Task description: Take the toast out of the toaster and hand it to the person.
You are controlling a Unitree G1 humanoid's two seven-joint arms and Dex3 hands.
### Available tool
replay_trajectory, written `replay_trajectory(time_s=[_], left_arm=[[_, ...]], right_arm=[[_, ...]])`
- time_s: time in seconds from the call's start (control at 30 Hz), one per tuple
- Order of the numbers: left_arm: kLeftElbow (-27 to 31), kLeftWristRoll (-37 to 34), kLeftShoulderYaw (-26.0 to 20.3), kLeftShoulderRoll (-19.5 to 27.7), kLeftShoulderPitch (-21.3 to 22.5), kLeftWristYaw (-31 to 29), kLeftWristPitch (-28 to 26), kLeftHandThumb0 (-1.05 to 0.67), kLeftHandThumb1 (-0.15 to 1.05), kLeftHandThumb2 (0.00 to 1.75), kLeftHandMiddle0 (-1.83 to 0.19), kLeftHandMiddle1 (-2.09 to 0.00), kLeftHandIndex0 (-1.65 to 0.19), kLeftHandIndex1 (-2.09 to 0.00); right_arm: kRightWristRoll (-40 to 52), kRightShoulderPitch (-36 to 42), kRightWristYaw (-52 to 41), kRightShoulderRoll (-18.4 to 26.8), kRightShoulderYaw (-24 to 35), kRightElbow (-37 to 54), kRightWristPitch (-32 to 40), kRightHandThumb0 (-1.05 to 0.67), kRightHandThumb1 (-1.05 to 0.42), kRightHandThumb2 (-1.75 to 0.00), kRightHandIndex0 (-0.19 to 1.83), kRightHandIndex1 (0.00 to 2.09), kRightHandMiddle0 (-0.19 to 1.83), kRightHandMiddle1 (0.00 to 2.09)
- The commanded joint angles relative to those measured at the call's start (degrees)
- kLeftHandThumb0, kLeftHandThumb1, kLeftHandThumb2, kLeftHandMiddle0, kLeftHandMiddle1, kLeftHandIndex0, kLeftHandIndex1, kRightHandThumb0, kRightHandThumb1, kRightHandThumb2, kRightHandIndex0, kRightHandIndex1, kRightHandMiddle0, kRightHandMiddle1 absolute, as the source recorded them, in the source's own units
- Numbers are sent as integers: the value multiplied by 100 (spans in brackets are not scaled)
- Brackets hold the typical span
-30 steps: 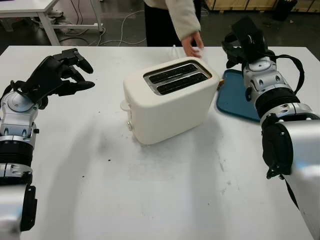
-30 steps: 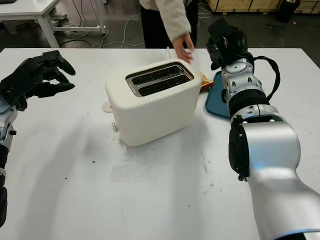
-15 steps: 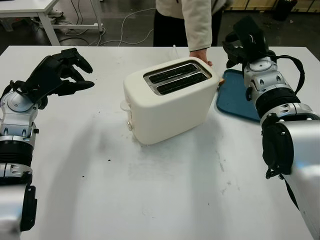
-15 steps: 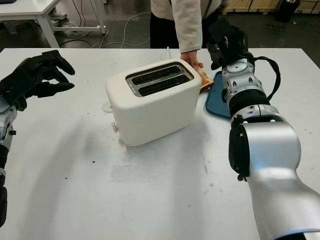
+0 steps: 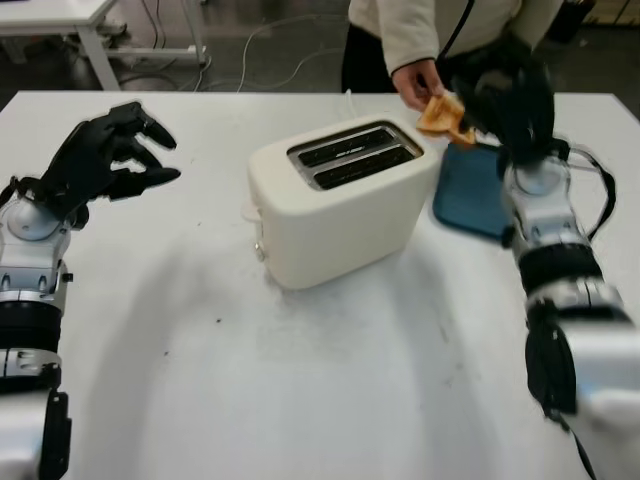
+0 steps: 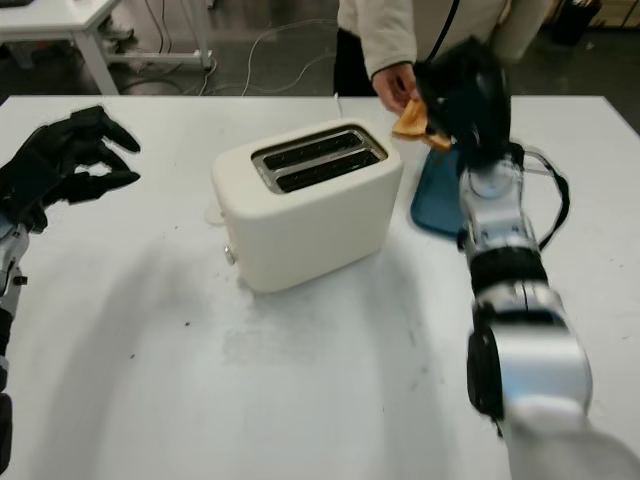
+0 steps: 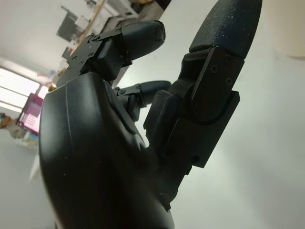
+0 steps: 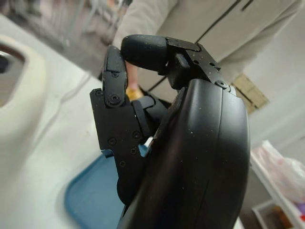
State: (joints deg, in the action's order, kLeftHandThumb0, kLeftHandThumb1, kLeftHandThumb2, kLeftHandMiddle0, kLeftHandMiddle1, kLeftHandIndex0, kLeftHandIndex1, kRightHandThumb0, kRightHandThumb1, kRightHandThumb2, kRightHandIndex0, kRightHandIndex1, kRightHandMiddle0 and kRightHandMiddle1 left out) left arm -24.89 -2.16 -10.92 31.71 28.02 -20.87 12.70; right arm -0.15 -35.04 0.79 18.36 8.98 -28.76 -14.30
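right hand (image 6: 462, 95) raised far right beside the person's hand (image 6: 395, 84) holding toast (image 6: 412, 122); grip unclear. left hand (image 5: 105, 155) open, raised left.

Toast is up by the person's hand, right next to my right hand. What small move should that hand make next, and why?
Probably ease the right hand back a little, over the blue tray. The person's hand grips the toast beside it, and the toaster slots look empty, so the handover seems done. The left hand is open, raised at the far left.
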Motion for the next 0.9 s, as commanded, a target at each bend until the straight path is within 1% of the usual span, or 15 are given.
replay_trajectory(time_s=[0.0,0.03,0.1,0.17,0.2,0.23,0.33,0.43,0.47,0.6,0.73,0.8,0.87], left_arm=[[572,-230,-181,-249,-441,265,-193,-105,82,0,-31,-158,-32,-147],[769,-267,-217,-326,-597,326,-239,-105,83,1,-26,-162,-28,-151],[1135,-362,-272,-493,-920,400,-293,-105,82,0,-19,-166,-24,-154],[1456,-362,-273,-623,-1238,475,-338,-105,82,0,-14,-169,-20,-155],[1551,-346,-264,-691,-1386,506,-280,-105,83,1,-12,-171,-18,-157],[1628,-329,-253,-766,-1520,543,-220,-105,84,1,-11,-171,-16,-158],[1704,-304,-238,-997,-1794,662,7,-105,85,1,-8,-172,-12,-160],[1598,-207,-210,-1243,-1965,867,342,-105,86,1,-6,-173,-9,-162],[1547,-195,-208,-1321,-2000,937,447,-105,86,1,-3,-174,-5,-165],[1333,-201,-149,-1670,-2127,1160,856,-105,86,1,-1,-174,-3,-168],[1190,-144,-36,-1915,-2246,1269,1102,-105,87,1,-3,-175,-4,-168],[1117,-161,21,-2002,-2265,1262,1138,-105,86,0,-2,-175,-5,-166],[1075,-165,91,-2022,-2267,1206,1053,-105,85,0,-3,-175,-7,-166]], right_arm=[[337,1031,-194,-190,71,1334,248,-51,-92,-34,87,131,83,87],[456,1369,-259,-259,68,1727,324,-51,-92,-34,83,118,84,67],[622,2037,-346,-406,28,2447,423,-51,-92,-36,79,99,87,41],[701,2641,-393,-536,-24,3041,583,-52,-92,-37,77,77,86,20],[746,2923,-442,-592,-61,3293,671,-52,-92,-38,75,66,84,14],[783,3178,-490,-643,-111,3514,761,-50,-92,-39,75,51,80,7],[901,3683,-631,-828,-242,3899,960,-50,-92,-42,71,31,73,1],[1031,4078,-733,-1036,-405,4103,1084,-52,-92,-43,64,21,64,0],[1085,4188,-758,-1112,-449,4157,1119,-53,-92,-43,59,16,58,0],[1153,4549,-759,-1373,-640,4294,1224,-56,-92,-45,48,8,47,0],[1257,4638,-716,-1570,-699,4340,1459,-54,-92,-47,42,4,41,0],[1249,4625,-683,-1617,-702,4393,1567,-55,-92,-46,38,2,36,0],[1222,4618,-652,-1659,-706,4427,1600,-55,-92,-46,32,0,31,0]])
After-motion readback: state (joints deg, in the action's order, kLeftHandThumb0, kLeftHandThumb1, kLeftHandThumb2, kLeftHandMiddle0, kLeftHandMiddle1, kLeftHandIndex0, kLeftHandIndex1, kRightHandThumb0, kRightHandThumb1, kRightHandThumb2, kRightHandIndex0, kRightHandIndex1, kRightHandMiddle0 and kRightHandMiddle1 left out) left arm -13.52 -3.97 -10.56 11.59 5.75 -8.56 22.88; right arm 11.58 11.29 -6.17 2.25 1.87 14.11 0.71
